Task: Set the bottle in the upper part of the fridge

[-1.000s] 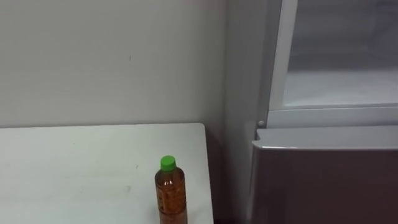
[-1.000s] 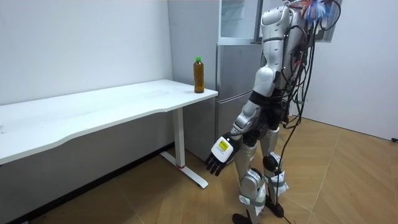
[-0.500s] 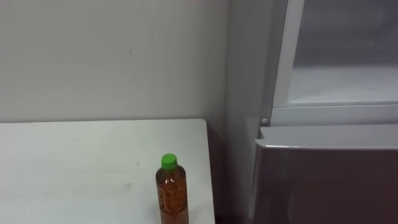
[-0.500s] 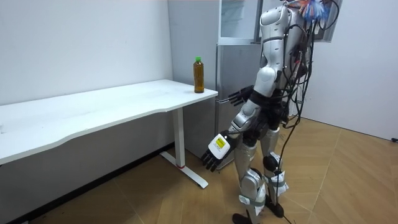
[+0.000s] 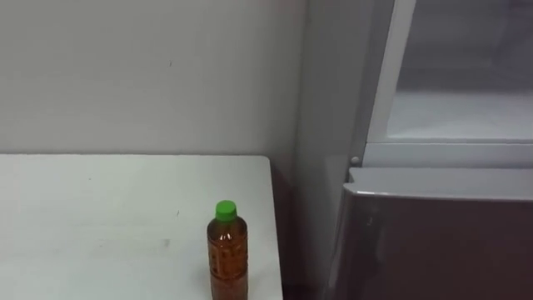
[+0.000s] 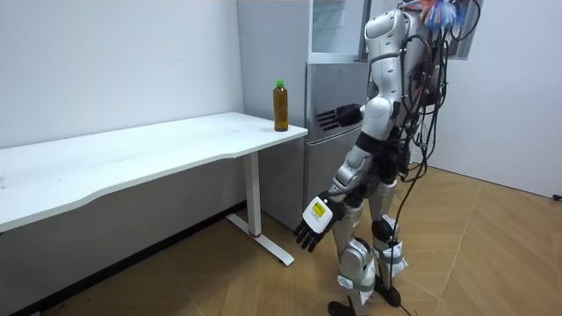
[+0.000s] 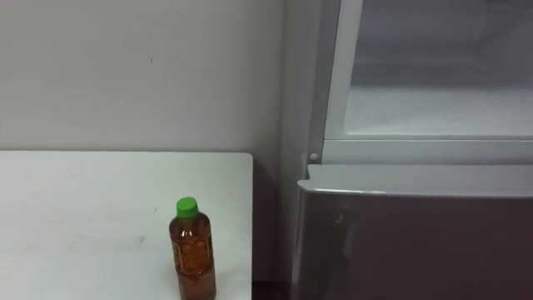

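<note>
Bottle [image 5: 226,260] is seen standing upright on the white surface [image 5: 100,217], close to its right-hand edge and near its far corner, and it is touched by neither robot hand. It is filled with amber liquid and closed by a green cap [image 5: 225,211]. The surface is separated by a narrow dark gap from the grey fridge [image 5: 321,125], which stands just to its right against the pale wall [image 5: 150,75]. The fridge's lower door [image 5: 433,242] is shut. Above it, the white inside of the upper compartment [image 5: 458,117] is seen, framed by a pale edge. In the room view the robot is seen standing upright on the wooden floor [image 6: 219,281] in front of the fridge, just beyond the end of the surface, turned towards the fridge and the bottle. The right robot hand [image 6: 338,116] is held up in front of the body, before the lower door, with its fingers stretched out straight and apart, and it is empty. The left robot hand [image 6: 314,226] is hung low beside the thigh, below the level of the surface, with its fingers loosely spread, and it is empty too. The bottle is kept well apart from both.
</note>
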{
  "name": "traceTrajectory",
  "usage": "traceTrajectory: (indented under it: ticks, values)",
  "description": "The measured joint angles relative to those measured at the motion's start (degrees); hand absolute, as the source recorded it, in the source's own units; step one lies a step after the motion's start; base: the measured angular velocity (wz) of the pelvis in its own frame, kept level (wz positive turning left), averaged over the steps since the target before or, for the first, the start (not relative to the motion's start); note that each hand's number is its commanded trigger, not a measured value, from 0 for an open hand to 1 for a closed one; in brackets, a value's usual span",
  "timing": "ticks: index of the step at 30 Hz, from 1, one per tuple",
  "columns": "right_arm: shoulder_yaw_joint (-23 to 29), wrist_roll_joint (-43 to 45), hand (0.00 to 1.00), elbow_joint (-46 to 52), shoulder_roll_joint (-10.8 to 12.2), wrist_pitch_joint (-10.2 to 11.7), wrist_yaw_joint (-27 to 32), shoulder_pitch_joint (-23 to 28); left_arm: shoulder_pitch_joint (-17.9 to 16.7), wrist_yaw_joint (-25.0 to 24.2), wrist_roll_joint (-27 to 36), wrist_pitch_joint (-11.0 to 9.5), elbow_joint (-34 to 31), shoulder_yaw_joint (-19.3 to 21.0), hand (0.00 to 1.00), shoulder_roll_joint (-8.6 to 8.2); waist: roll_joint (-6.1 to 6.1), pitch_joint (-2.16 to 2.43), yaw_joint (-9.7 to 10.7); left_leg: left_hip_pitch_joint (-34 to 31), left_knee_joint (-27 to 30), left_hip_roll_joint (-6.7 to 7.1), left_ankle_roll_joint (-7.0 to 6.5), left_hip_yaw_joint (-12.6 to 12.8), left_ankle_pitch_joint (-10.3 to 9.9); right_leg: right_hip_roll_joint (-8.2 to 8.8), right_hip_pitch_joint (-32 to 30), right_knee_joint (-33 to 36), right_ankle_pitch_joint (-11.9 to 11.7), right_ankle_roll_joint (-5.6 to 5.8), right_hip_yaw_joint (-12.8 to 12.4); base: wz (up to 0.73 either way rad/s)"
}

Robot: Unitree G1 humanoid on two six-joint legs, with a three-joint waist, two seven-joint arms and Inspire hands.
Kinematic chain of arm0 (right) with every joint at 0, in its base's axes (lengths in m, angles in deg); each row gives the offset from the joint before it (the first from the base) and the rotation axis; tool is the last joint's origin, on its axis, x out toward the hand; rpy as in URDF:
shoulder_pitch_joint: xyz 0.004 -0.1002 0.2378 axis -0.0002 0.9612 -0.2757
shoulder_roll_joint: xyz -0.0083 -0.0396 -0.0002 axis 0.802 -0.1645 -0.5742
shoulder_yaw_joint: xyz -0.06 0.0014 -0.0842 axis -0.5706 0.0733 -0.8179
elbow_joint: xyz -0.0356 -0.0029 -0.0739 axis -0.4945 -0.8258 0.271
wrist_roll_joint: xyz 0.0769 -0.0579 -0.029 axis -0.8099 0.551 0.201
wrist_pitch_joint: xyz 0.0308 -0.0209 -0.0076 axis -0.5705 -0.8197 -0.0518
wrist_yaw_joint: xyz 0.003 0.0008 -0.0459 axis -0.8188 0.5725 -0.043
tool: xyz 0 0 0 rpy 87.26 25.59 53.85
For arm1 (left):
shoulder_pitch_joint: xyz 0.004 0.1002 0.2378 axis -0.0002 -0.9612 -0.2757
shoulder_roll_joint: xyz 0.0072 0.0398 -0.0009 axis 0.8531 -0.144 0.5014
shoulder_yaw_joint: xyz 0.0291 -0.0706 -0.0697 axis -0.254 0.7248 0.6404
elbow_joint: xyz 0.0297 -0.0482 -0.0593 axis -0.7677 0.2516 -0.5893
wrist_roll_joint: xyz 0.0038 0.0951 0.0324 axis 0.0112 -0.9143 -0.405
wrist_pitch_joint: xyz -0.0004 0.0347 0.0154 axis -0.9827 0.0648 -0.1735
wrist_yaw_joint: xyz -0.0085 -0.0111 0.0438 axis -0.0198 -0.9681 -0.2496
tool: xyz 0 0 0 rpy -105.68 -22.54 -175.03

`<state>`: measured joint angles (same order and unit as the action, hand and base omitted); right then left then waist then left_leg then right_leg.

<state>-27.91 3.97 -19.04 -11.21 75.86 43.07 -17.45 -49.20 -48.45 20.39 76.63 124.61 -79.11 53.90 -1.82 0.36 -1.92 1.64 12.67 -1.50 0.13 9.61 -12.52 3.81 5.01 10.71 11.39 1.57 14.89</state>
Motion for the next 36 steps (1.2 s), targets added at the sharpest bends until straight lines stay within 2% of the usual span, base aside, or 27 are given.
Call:
traceTrajectory:
  ticks: [5,8,12,18,26,32,36]
  values:
    - [0.0,-0.3,0.0,4.0,-0.2,-0.1,-0.4,0.0,-0.1,0.0,-1.0,0.0,0.0,0.0,0.0,0.25,-0.09,-0.18,-0.2,-0.1,0.0,-0.03,-0.01,0.0,0.0,0.0,0.0,0.3,-0.1,-0.09,-0.1,0.0]
    - [0.0,-1.1,0.0,8.9,-1.4,-0.1,-1.4,-0.3,-0.3,0.0,-1.0,0.1,0.5,-0.7,0.0,0.94,-0.36,-0.24,-0.5,-0.4,0.0,0.02,-0.11,0.1,0.1,-0.01,-0.2,0.0,-0.1,-0.09,-0.4,0.0]
    - [-0.1,-2.7,0.0,13.7,-1.4,0.7,-3.6,-4.2,-0.4,0.0,-2.6,0.7,0.6,-0.8,0.0,1.37,-0.92,-0.42,-1.4,-0.4,0.2,0.04,-0.13,0.1,0.1,-0.01,-0.2,-0.1,-0.1,-0.08,-0.4,0.0]
    - [-0.5,-2.7,0.0,15.0,-1.4,0.7,-4.8,-9.3,0.1,0.0,-5.5,1.5,0.4,-0.8,0.0,1.34,-1.16,-0.35,-1.8,-0.7,0.6,0.02,-0.14,-0.2,0.1,0.0,-0.1,-0.1,-0.1,-0.08,0.0,0.02]
    - [-0.4,-2.7,0.0,17.9,-1.5,0.7,-4.1,-10.0,1.2,0.0,-6.8,2.6,0.3,-0.6,0.0,1.35,-0.86,-0.22,-1.8,-1.0,0.8,-0.11,-0.13,-0.4,0.1,0.04,-0.3,0.1,-0.1,-0.16,0.6,0.01]
    - [-0.3,-2.8,0.0,20.0,-1.5,0.7,-3.1,-10.4,2.3,0.0,-7.1,3.0,0.3,-0.5,0.0,1.34,-0.65,-0.03,-2.8,-1.0,0.8,-0.24,-0.13,-0.4,0.1,0.06,-0.3,0.6,-0.2,-0.24,0.9,0.0]
    - [-0.5,-2.8,0.0,20.4,-1.3,0.7,-2.7,-13.5,2.6,-0.1,-7.1,3.0,0.7,-0.6,0.0,1.15,-0.73,-0.05,-3.2,-0.8,0.8,-0.21,-0.2,-0.4,0.2,0.16,-0.3,1.0,-0.2,-0.27,1.0,0.0]
